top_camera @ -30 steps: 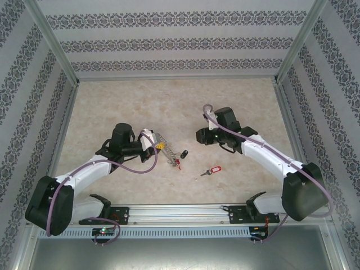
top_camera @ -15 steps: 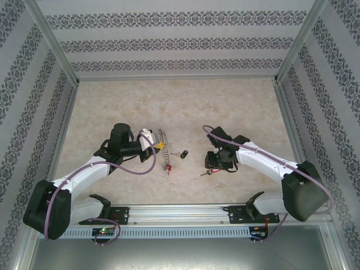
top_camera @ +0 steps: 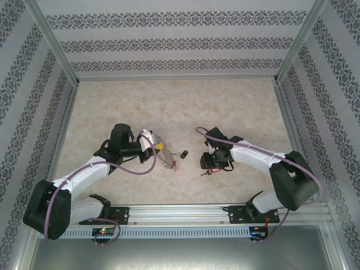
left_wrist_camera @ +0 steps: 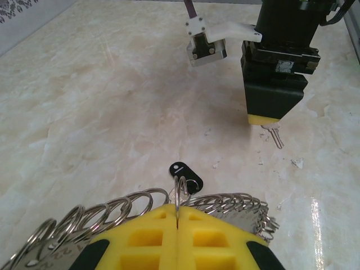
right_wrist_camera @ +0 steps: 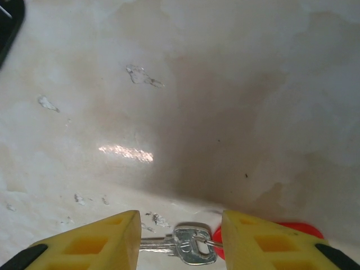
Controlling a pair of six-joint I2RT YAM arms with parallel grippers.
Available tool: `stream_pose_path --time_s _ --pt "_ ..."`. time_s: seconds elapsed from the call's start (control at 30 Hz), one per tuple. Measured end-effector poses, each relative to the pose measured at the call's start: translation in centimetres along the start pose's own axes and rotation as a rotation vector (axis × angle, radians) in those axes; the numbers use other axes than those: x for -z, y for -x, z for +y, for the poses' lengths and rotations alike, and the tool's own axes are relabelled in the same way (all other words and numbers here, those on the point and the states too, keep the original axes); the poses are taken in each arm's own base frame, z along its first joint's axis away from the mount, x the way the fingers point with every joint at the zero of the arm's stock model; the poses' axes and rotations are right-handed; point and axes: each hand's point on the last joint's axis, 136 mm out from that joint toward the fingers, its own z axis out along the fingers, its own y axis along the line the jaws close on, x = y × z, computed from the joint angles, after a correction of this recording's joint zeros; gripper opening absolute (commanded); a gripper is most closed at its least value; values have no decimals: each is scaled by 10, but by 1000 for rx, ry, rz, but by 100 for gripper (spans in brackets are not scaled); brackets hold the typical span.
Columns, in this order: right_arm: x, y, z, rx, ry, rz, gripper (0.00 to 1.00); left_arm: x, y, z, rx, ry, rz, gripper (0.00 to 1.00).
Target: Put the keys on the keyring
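My left gripper (left_wrist_camera: 177, 228) clamped on one keyring (left_wrist_camera: 135, 203). Three keys: black-headed key (left_wrist_camera: 186, 174) just beside it, red-tagged key (top_camera: 175, 165) at its rim, second red-tagged key (right_wrist_camera: 188, 245) farther off, between my right gripper's (right_wrist_camera: 180, 225) parted jaws.

Keyring (top_camera: 164, 154) left, loose key (top_camera: 184, 153) just right of it

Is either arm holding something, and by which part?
The left end effector pinches the keyring by its looped rim. The right end effector stands open astride a red-tagged key on the table, gripping nothing.
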Motion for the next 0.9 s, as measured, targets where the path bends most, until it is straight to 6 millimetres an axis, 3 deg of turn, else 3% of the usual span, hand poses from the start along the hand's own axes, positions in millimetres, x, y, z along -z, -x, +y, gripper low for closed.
stream_pose_path --time_s 0.1,0.57,0.9 --pt "-5 -8 -5 5 -6 18 42 0 -1 -1 5 -6 3 0" --pt "-5 -11 2 33 28 19 35 -1 -6 -4 8 -25 15 0" --pt "8 -18 -5 -20 -85 -11 42 -1 -8 -6 14 -31 22 0"
